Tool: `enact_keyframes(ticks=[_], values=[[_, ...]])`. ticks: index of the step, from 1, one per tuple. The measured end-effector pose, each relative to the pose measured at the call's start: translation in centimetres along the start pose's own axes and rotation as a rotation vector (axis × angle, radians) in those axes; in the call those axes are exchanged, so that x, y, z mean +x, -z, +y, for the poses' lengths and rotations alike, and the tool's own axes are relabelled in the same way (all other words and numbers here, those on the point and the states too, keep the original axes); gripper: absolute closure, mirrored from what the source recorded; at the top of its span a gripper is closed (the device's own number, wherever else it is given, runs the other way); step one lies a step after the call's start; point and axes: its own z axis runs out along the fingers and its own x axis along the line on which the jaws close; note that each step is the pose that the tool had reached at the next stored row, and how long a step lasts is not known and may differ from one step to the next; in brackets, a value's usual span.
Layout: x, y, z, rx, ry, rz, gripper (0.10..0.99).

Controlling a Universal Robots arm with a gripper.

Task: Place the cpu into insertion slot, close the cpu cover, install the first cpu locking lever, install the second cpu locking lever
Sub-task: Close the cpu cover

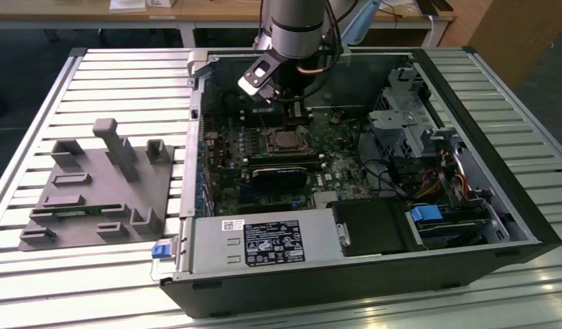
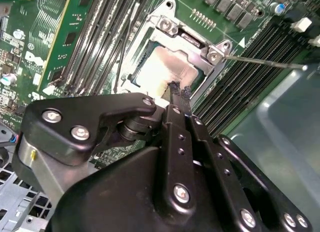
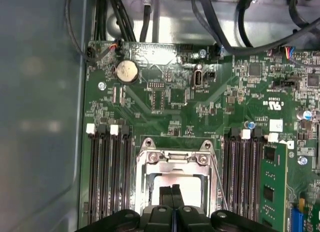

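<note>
**While cover lies down, levers look unlatched**

Mid-board, cpu [image 3: 192, 184] sits in insertion slot [image 1: 283, 140], cpu cover [image 3: 172, 157] flat over it. Gripper [image 3: 172, 188] fingers pressed together, empty, tips over the chip. Thin locking lever [image 2: 265, 62] juts free beside the socket. Judged: first-lever step. It calls for catching that rod and pressing it under its hook.

The arm [image 1: 295, 27] hung almost straight down in the exterior view, its silver-grey wrist section leaning a little toward that view's left. The gripper [image 3: 172, 189] pointed downward. In both wrist views its two black fingers [image 2: 175, 127] lay pressed flat together, with no gap at the narrow tips. Black link bars [image 2: 235, 162] with silver screws spread out behind them.
</note>
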Motion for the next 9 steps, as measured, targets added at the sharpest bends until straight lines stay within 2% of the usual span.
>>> enact_keyframes(ticks=[9], values=[[0.01,0.01,-0.43,0.000,0.000,0.0000,0.980]])
